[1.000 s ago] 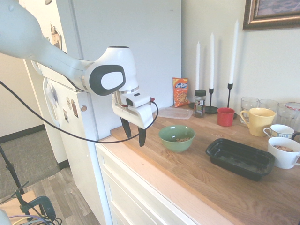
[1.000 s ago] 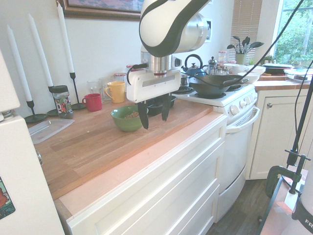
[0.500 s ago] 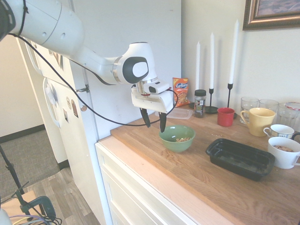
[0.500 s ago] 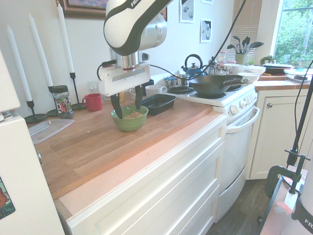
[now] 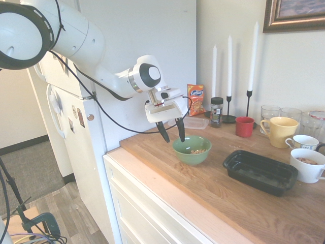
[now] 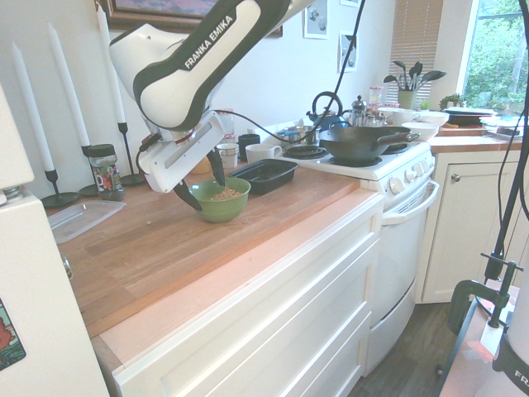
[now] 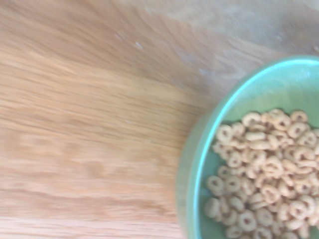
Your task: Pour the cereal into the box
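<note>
So the nearest stuff first, going by the first exterior view: the green bowl [image 5: 191, 151] sits upright on the wooden counter [image 5: 213, 188], and the cereal [image 7: 269, 169] is in it, a pile of little tan rings; the wrist view gets a close look at them, a bit soft on focus, with the bowl's rim curving round.

The gripper [image 5: 170, 138] is tilted right by the bowl, on the fridge side, fingers spread apart with nothing between them, so it's released; can't tell if a fingertip is brushing the rim.

The box [image 5: 260, 172], that shallow black tray, is just beside the bowl on the same counter, and I can see its inside; the white mug [image 5: 307, 164] with brownish bits in it is right by its far end, and a smaller white cup [image 5: 303, 142] is behind that.

Further back there's a yellow mug [image 5: 283, 131], then a red mug [image 5: 244, 126], a dark-lidded jar [image 5: 216, 112] and a clear plastic lid or container [image 5: 190, 122] lying flat; glasses [image 5: 291, 114] stand by the wall; three white candles [image 5: 229, 66] in black holders rise near the orange snack bag [image 5: 196, 99], which stands upright.
</note>
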### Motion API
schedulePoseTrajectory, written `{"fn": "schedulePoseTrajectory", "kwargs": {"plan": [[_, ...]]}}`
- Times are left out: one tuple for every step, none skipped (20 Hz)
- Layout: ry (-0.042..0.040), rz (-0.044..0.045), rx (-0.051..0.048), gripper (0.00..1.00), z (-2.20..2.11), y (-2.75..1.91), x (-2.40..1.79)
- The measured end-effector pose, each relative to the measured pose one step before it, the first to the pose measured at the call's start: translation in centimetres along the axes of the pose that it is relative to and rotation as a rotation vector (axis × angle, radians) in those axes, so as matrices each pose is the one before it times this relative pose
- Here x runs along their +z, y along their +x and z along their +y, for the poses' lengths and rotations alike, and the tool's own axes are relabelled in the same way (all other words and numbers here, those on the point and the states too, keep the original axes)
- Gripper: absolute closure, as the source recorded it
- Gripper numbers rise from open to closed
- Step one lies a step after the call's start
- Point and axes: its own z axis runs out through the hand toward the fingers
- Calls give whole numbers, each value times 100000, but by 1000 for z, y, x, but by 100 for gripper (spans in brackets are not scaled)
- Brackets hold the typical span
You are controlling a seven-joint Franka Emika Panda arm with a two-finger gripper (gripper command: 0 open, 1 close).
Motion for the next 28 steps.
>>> {"fn": "schedulePoseTrajectory", "kwargs": {"plan": [[-1695, 822, -832, 0, -445, -78, 469], [-1569, 722, -1092, 0, -435, -108, 392], [-1568, 887, -1282, 100, -354, -106, 399], [-1190, 733, -1127, 100, -280, -87, 394], [-1038, 474, -978, 100, -233, -120, 431], [-1001, 504, -931, 100, -215, -108, 463], [-836, 257, -627, 100, -178, -77, 444], [-635, 90, -326, 100, -161, -47, 399], [-317, -166, -91, 100, -222, 8, 358], [-188, -115, -142, 100, -162, -38, 303], [-143, -50, -101, 100, -140, -1, 226], [-138, -21, -105, 100, -95, -27, 134], [-101, 41, -42, 100, -3, 10, 75], [-58, 123, -10, 100, 19, 37, 45], [-42, 51, -43, 100, -7, 5, 39], [-39, -27, -45, 100, -21, -23, 29], [-45, -40, -54, 100, -20, -27, 38], [-59, -61, -119, 100, -47, -60, 54], [-99, -86, -156, 100, -70, -98, 70], [-101, -121, -102, 100, -35, -85, 102], [-51, -102, -77, 100, -25, -75, 101], [-51, -81, -55, 100, -19, -59, 76], [-71, -73, -2, 100, -2, -41, 54], [-57, -67, 25, 100, 0, -25, 53], [-82, -113, 32, 100, 26, -13, 86], [-170, -186, -5, 100, 47, -38, 133], [-229, -217, -83, 100, 34, -89, 166], [-264, -218, -6, 100, 56, -65, 173]]}}
